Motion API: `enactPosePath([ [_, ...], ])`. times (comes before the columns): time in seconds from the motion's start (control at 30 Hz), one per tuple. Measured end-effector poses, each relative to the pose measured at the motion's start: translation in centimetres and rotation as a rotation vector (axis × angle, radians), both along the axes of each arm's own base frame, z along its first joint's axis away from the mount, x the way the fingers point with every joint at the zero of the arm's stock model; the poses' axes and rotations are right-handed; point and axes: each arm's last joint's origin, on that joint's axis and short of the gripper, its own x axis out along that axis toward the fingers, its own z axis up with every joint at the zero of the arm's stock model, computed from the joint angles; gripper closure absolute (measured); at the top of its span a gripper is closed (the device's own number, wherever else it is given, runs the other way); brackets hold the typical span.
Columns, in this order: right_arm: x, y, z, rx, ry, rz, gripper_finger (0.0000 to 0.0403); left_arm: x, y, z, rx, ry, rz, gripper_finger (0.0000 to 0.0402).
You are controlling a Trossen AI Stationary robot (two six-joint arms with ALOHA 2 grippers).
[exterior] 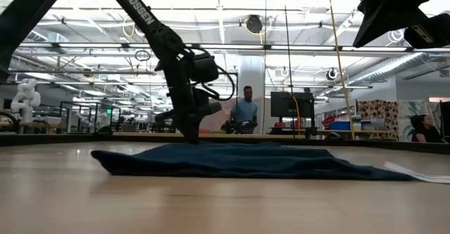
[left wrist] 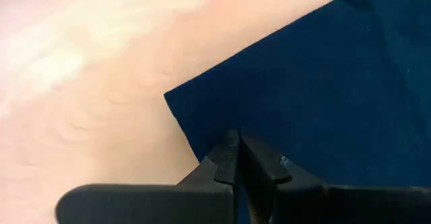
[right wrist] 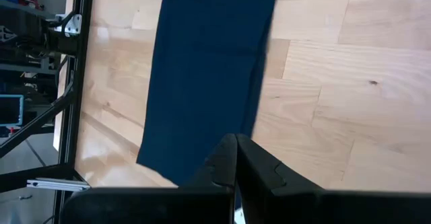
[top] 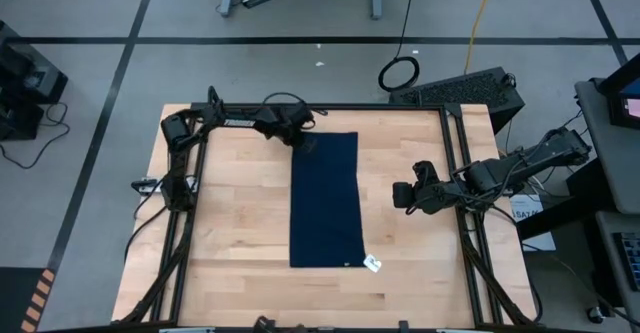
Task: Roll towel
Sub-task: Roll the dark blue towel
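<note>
the towel (top: 325, 201) lies flat and lengthwise at the table (top: 230, 223) centre, white tag (top: 373, 264) at its near corner. it looks thin, light and limp, so it likely bunches and slides on wood. the left gripper (top: 300, 136), fingers closed together, sits at the far corner, the best hold. the right gripper (top: 402, 195), also closed and empty, waits beside the towel's right edge.
</note>
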Motion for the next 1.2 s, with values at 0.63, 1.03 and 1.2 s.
enactPosePath([
  [0.63, 0.0, 0.1, 0.0, -0.033, 0.025, 0.095, 0.0403, -2.5, -2.9, 9.9, 0.010, -0.205, -0.269, 0.0386],
  [1.03, -0.1, 0.4, -0.2, -0.382, 0.105, 0.868, 0.0403, -3.4, -15.6, 15.8, -0.089, -0.291, -0.644, 0.0386],
  [1.2, -0.1, 0.4, -0.1, -0.612, 0.105, 1.129, 0.0403, -3.6, -20.6, 16.3, -0.040, -0.267, -0.697, 0.0386],
])
